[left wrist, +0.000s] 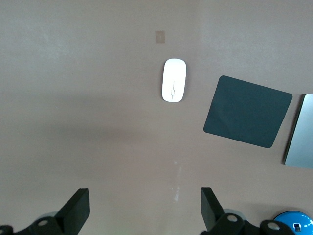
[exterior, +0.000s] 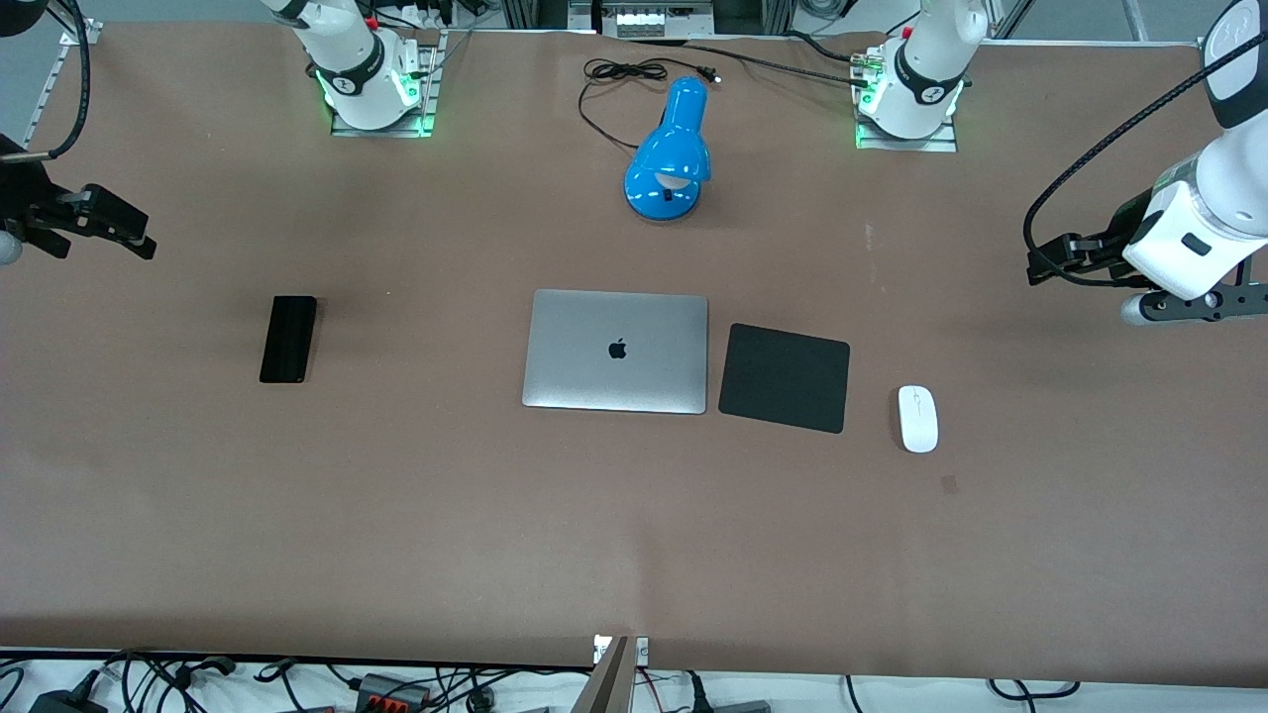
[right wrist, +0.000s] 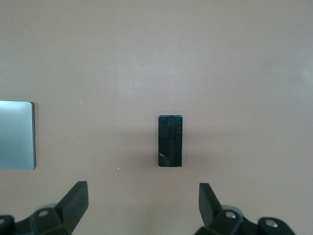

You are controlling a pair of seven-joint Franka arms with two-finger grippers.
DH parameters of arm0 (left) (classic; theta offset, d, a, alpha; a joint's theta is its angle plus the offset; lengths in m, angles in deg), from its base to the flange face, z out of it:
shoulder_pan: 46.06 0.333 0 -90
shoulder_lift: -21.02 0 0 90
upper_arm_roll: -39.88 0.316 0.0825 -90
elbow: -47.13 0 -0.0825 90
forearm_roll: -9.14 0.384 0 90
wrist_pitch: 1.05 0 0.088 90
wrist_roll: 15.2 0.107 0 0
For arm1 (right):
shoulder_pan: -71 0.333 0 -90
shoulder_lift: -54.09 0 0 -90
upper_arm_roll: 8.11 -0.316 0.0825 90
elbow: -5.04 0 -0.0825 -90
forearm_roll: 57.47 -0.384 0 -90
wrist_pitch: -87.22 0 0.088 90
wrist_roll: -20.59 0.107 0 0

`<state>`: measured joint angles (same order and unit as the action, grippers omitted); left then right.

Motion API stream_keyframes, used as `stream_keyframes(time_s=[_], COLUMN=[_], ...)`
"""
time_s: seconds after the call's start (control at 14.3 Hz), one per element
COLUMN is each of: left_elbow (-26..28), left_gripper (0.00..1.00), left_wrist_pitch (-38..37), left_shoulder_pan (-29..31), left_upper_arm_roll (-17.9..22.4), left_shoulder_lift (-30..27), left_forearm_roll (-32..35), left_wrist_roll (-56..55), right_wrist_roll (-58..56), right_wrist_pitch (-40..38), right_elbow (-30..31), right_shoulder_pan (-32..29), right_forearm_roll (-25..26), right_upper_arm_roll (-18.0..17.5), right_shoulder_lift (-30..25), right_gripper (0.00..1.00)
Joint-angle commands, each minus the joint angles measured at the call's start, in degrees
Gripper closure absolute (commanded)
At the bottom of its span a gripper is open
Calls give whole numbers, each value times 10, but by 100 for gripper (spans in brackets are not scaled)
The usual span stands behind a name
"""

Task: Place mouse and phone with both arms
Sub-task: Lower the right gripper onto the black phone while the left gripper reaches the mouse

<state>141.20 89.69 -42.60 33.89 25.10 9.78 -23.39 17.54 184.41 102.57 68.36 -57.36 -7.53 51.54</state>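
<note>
The white mouse (exterior: 917,419) lies on the brown table beside the black mouse pad (exterior: 785,376), toward the left arm's end. It also shows in the left wrist view (left wrist: 174,80). The black phone (exterior: 288,339) lies flat toward the right arm's end and shows in the right wrist view (right wrist: 170,141). My left gripper (exterior: 1052,263) hangs open and empty over the table's left-arm end, apart from the mouse; its own view (left wrist: 145,215) shows it spread wide. My right gripper (exterior: 124,230) hangs open and empty over the right-arm end, apart from the phone; its own view (right wrist: 143,208) shows the same.
A closed silver laptop (exterior: 616,351) lies mid-table between the phone and the mouse pad. A blue desk lamp (exterior: 671,153) with a black cord lies farther from the front camera than the laptop. Bare table surrounds the phone and the mouse.
</note>
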Motion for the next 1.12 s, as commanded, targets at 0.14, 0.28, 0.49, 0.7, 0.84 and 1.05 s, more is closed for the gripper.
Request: stream_keyframes(time_s=[0.14,0.28,0.49,0.7,0.84,1.05], left_elbow=[11,10,-13,-31,-55,-103], left_gripper=[0,0,0,0,0,0], left_wrist_pitch=[-7,-6,-5,-3,-1,9], left_shoulder_pan=[5,5,5,1,3,-3], left_upper_arm_roll=[1,1,1,-1,0,-3], left_shoulder_lift=[-14,-13,-2,17,55,148], left_forearm_roll=[-9,-9,-11,-8,-9,-7], left_wrist_roll=[5,5,-1,3,5,5], right_wrist_roll=[2,2,2,1,1,2], right_wrist_pitch=[-3,-1,2,-2,25,45], right_elbow=[17,17,17,15,13,13], right_shoulder_pan=[-11,-10,-9,-9,-6,-4], right_forearm_roll=[-7,-7,-7,-6,0,1], right_upper_arm_roll=[-8,-8,-8,-8,-8,-9], right_shoulder_lift=[-19,-16,-10,10,36,97], right_gripper=[0,0,0,0,0,0])
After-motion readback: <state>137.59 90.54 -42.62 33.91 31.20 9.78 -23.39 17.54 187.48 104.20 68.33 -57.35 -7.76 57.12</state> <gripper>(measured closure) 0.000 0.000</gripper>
